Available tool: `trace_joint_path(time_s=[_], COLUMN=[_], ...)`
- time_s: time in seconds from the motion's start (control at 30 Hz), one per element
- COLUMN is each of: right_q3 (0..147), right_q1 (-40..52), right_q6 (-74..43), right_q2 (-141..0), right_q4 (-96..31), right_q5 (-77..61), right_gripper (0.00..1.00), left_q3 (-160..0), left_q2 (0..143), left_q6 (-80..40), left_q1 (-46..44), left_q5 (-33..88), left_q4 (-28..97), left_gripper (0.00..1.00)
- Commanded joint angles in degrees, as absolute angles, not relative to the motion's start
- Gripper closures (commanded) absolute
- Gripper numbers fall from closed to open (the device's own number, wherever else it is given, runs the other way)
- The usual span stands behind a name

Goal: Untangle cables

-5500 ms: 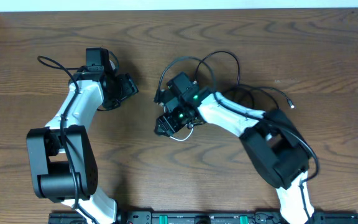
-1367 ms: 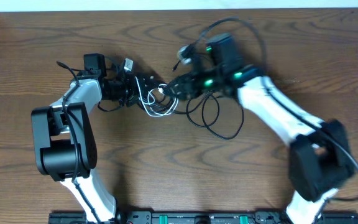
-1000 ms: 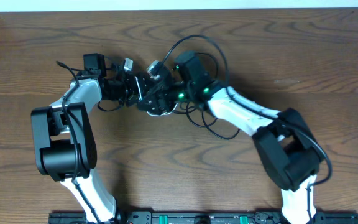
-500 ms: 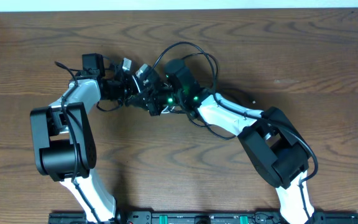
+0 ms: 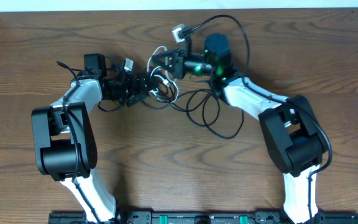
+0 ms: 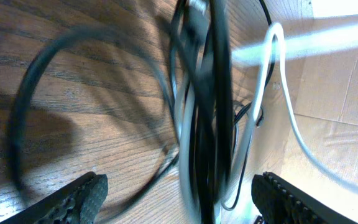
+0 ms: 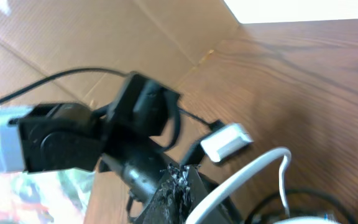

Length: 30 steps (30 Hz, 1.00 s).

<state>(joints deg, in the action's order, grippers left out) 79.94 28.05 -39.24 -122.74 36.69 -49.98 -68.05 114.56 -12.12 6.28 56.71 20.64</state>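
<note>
Cables [image 6: 219, 112], black and white, in a tangle between wide-open left hand [image 5: 140, 84] and fully closed right hand [image 5: 164, 63], grip unclear.

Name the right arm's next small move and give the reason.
Probably draw the right gripper, shut and seemingly pinching the white cable, slowly away from the left gripper. That cable and the black cable sit bunched between the left gripper's open fingers, so a gentle pull might slide the white one free.

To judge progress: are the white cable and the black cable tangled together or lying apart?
Tangled. In the left wrist view the white cable and the black cable cross and run bundled together above the table.
</note>
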Motion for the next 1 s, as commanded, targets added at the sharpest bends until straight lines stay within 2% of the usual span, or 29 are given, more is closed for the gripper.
trace_joint_path(time_s=[0.0,0.07,0.13,0.17,0.23,0.3,0.4,0.6,0.8,0.97], right_q3=[80.6,80.6,80.6,80.6,80.6,80.6,80.6,80.6,80.6,80.6], right_q1=[26.2,24.9,23.7,23.2,22.4,22.0,22.0,23.0,23.3,23.3], right_q6=[-42.4,-42.4,-43.1,-43.9,-45.5,-46.5,-46.6,-46.0,-43.4,-42.7], right_q2=[-122.3,-122.3,-122.3,-122.3,-122.2,-121.8,-120.6,-119.0,-119.0,-119.0], right_q4=[35.2,34.2,33.4,33.4,33.4,33.4,32.7,30.2,26.5,25.9], right_q5=[-50.8,-52.0,-54.0,-55.0,-56.3,-57.4,-58.5,-58.9,-59.1,-58.6], right_gripper=[0.99,0.99,0.99,0.99,0.99,0.99,0.99,0.99,0.99,0.99], left_q3=[-67.8,-67.8,-67.8,-67.8,-67.8,-67.8,-67.8,-67.8,-67.8,-67.8], left_q2=[115.3,115.3,115.3,115.3,115.3,115.3,115.3,115.3,115.3,115.3], left_q6=[-11.2,-11.2,-11.2,-11.2,-11.6,-13.5,-16.0,-16.0,-15.9,-16.0], left_q1=[6.3,6.4,6.6,6.9,7.2,7.3,7.3,7.3,7.3,6.7], left_q5=[57.5,57.5,57.4,57.3,55.5,51.8,47.2,47.1,53.4,53.7], left_q4=[20.8,20.8,20.8,20.8,20.9,20.9,21.6,21.7,21.7,21.8], left_gripper=[0.22,0.27,0.38,0.46,0.69,0.76,0.76,0.75,0.64,0.63])
